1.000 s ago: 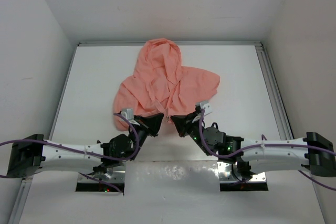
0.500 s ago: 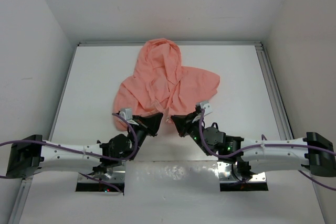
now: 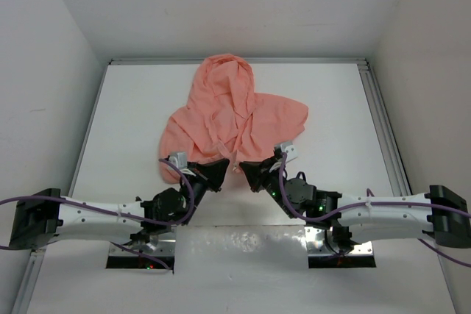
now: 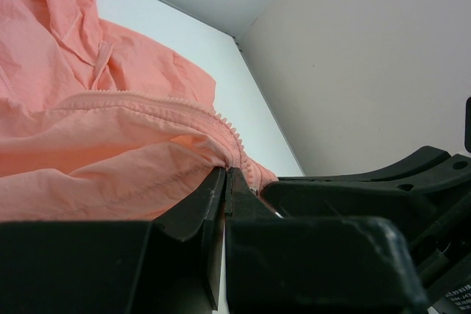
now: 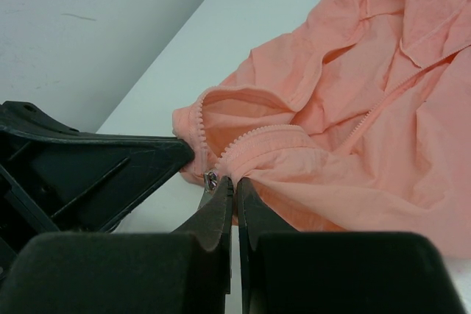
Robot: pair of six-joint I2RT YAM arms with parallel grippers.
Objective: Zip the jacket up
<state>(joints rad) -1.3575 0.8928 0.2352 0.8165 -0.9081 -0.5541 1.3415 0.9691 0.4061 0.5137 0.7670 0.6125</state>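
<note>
Near hem of the jacket [image 3: 237, 112]: my left gripper [image 3: 218, 168] and right gripper [image 3: 251, 170] each pinch it shut; zipper teeth [image 5: 250, 136] parted, zipping apparently all ahead.

From above, the left gripper [image 3: 220, 168] and right gripper [image 3: 247, 169] hide the near hem of the jacket [image 3: 235, 115]. Its zipper [image 3: 238, 141] is too small there to tell whether it is joined. Both wrist views cut the jacket off. A metal bit [image 5: 212, 179] is too small to name.
</note>
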